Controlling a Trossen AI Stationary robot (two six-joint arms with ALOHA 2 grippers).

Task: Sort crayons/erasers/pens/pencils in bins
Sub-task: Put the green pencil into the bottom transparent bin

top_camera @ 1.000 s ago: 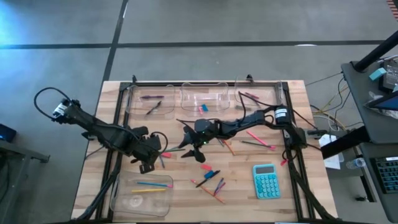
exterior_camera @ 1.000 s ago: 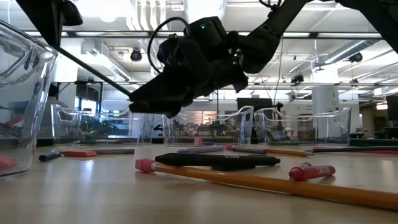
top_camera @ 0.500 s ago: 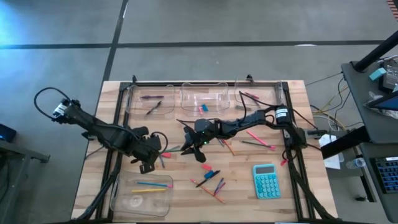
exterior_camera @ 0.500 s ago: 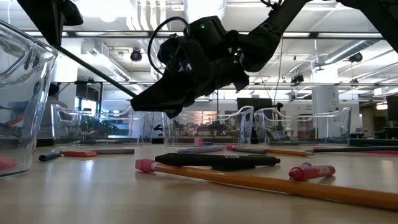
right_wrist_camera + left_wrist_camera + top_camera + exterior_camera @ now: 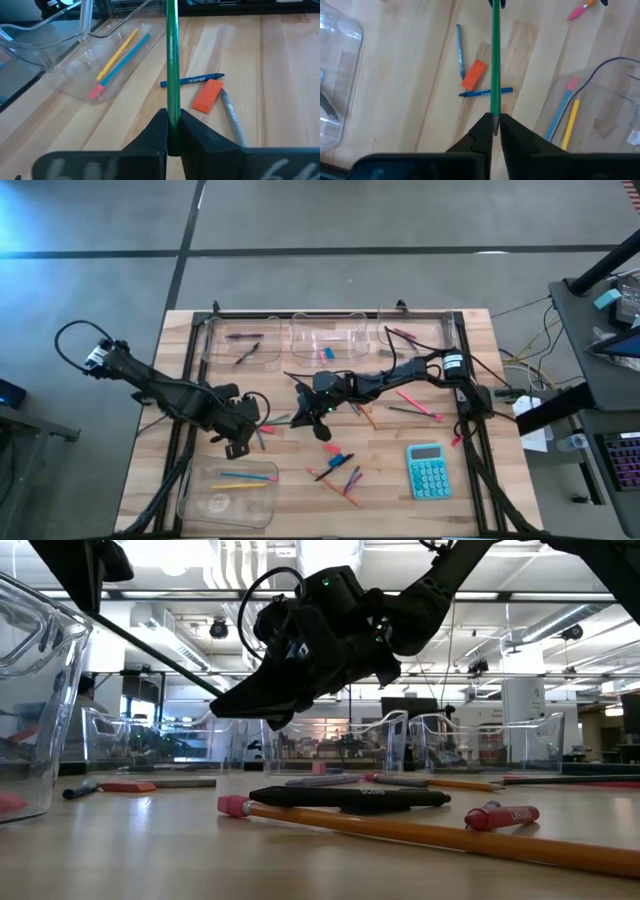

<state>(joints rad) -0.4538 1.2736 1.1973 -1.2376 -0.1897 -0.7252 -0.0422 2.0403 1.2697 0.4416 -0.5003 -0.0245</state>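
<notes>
A long green pencil (image 5: 279, 420) hangs in the air over the table's middle, held at both ends. My left gripper (image 5: 262, 423) is shut on its left end and my right gripper (image 5: 296, 417) on its right end. In the low view the pencil (image 5: 155, 655) shows as a dark slanting line, higher at the left end. Under it on the table lie an orange eraser block (image 5: 473, 74), a blue crayon (image 5: 486, 92) and a grey stick (image 5: 459, 50). The near-left bin (image 5: 228, 492) holds a yellow and a blue pencil. My left gripper pinches the green pencil's end (image 5: 495, 117) between its two fingers, coming steeply from above. The pencil runs on out in front of the fingers, clear of the table. My right gripper pinches the pencil's other end (image 5: 173, 112) between its two fingers, nearly level from the table's right. The pencil runs straight on ahead of the fingers, off the wood, and rises toward the left arm.
Three clear bins (image 5: 325, 338) stand along the far edge, some with sticks in them. A teal calculator (image 5: 427, 471) lies near the right front. Loose pens, pencils and crayons (image 5: 340, 472) lie scattered at the middle and right of the table.
My right gripper has shut its fingers on the green pencil's free end, without moving from its place. The pencil and my left gripper have kept still.
</notes>
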